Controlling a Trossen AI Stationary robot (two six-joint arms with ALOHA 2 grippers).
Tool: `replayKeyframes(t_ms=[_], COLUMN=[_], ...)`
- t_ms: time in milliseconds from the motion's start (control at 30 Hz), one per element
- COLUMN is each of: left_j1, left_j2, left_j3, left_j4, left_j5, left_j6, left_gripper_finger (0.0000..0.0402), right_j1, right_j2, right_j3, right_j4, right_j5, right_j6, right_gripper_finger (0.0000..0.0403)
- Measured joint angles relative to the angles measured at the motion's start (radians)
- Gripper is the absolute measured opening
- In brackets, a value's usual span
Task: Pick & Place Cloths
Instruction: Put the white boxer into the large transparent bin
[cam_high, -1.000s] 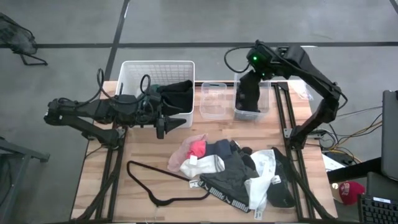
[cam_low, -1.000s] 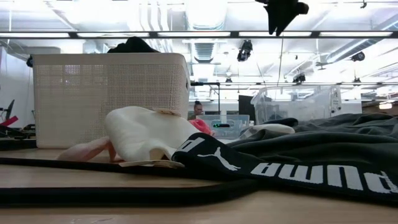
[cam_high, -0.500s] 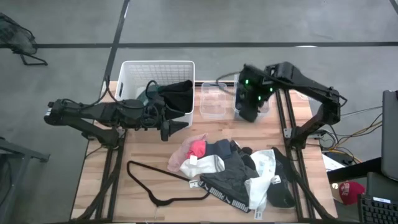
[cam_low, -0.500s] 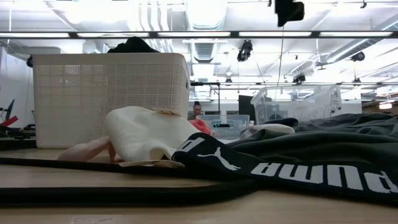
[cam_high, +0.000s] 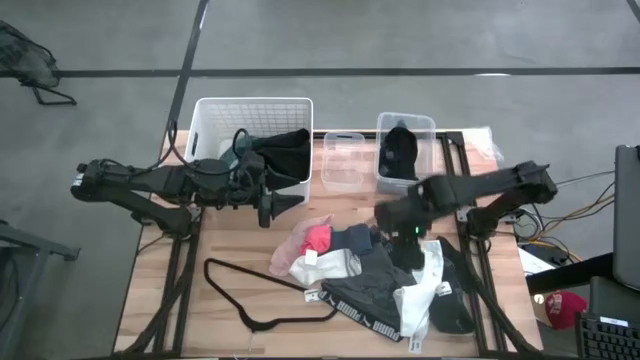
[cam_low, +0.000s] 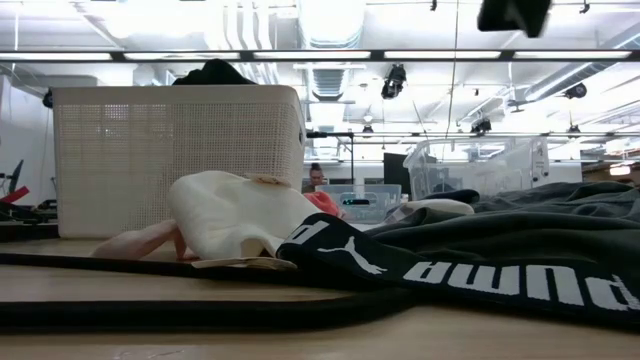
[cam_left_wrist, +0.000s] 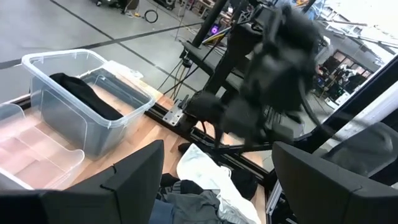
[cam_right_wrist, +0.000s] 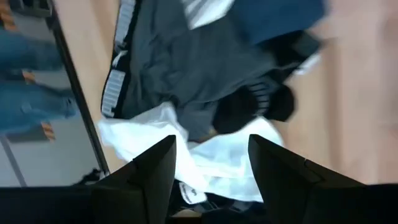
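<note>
I am working at a wooden-plank table that is standing on a grey concrete floor. A dark seam is running across that floor beyond the table's far edge. Overhead, long strip lights are glowing along a ceiling where pale ducts are running. Across the room, a person is sitting behind the table. Beside the table's right edge, a red cap is lying near a dark keyboard.

white mesh basket, two clear bins, black hanger, wooden table
</note>
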Motion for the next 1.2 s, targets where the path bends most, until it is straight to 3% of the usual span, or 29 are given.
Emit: replayKeyframes(t_ms=[467,800,1033,1200], left_j1=[-0.001,-0.001,-0.001,-0.001], left_j2=[0.000,0.000,-0.001,-0.001], left_j3=[0.000,0.000,-0.012,-0.049], left_j4=[-0.002,-0.003,-0.002,-0.012], left_j5=[0.002,0.002,0.007,0.018], left_j6=[-0.001,-0.002,0.012,-0.026], left_gripper_finger=[0.0303,0.0303,0.0303,0.0303], right_j1=[0.260,0.344,0.343,0.343], right_j2=[0.002,0.003,0.003,0.003], right_j3=[-0.386,-0.626,-0.729,-0.750], right_j4=[0.280,0.555,0.603,0.634], right_j5=[-0.016,-0.081,-0.064,-0.063], right_j6=[0.241,0.446,0.561,0.594], right_gripper_finger=[0.0188,0.0196,0.0165,0.0113])
